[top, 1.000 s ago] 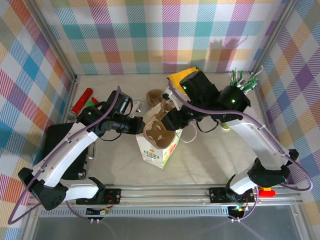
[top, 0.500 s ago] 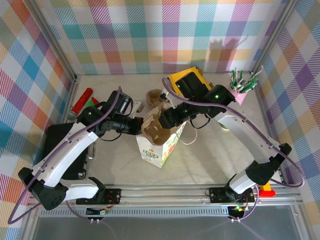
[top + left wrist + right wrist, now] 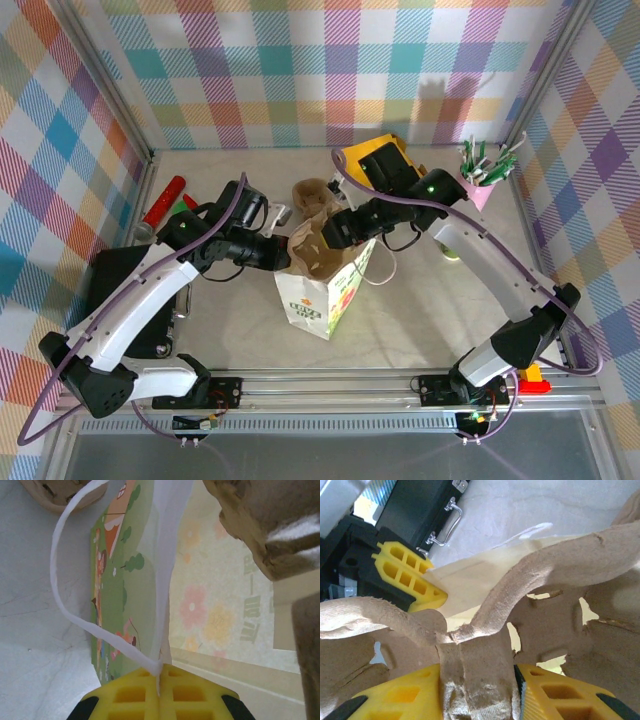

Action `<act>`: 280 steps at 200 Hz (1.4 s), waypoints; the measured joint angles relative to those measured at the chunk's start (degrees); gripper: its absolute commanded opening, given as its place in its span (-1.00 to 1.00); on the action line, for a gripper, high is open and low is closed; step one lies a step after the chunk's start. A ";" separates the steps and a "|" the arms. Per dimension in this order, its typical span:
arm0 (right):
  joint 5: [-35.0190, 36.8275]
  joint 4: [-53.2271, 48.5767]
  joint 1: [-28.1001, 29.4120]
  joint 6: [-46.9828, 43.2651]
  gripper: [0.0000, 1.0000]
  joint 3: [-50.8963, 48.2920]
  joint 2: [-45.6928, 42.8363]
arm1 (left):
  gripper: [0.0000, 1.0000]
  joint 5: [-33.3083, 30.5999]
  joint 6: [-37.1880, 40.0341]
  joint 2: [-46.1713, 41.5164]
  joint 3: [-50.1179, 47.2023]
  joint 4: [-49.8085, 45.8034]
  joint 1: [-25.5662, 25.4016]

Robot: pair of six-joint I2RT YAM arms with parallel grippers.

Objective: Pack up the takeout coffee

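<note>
The white paper bag (image 3: 325,290) with green and flower print stands at the table's middle. My left gripper (image 3: 283,253) is shut on its rim where the white handle (image 3: 65,595) joins, as the left wrist view (image 3: 160,672) shows. My right gripper (image 3: 335,232) is shut on the central rib of a brown pulp cup carrier (image 3: 312,250), which hangs over the bag's open mouth. In the right wrist view the carrier (image 3: 570,580) spreads above my right gripper (image 3: 477,680), with the left gripper's yellow finger (image 3: 405,575) on the bag edge beyond. The takeout coffee is hidden.
A second brown pulp piece (image 3: 308,192) lies just behind the bag. A black case (image 3: 130,300) sits at the left, a red cylinder (image 3: 165,200) behind it. A yellow object (image 3: 365,155) and a pink holder of green-white sticks (image 3: 485,165) stand at the back right.
My right gripper has carried the pulp carrier a little back and settled it over the bag's mouth. The left gripper has kept its hold on the rim.
</note>
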 measured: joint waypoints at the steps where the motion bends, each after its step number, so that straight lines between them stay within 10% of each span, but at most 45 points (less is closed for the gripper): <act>1: 0.00 0.13 -0.04 -0.02 -0.20 -0.13 -0.02 | -1.00 0.02 0.02 0.00 0.00 -0.02 0.00; 280: 8.81 -1.70 0.55 -15.15 -0.23 -8.17 -0.70 | -0.52 -0.04 2.12 2.43 2.82 -0.35 -0.02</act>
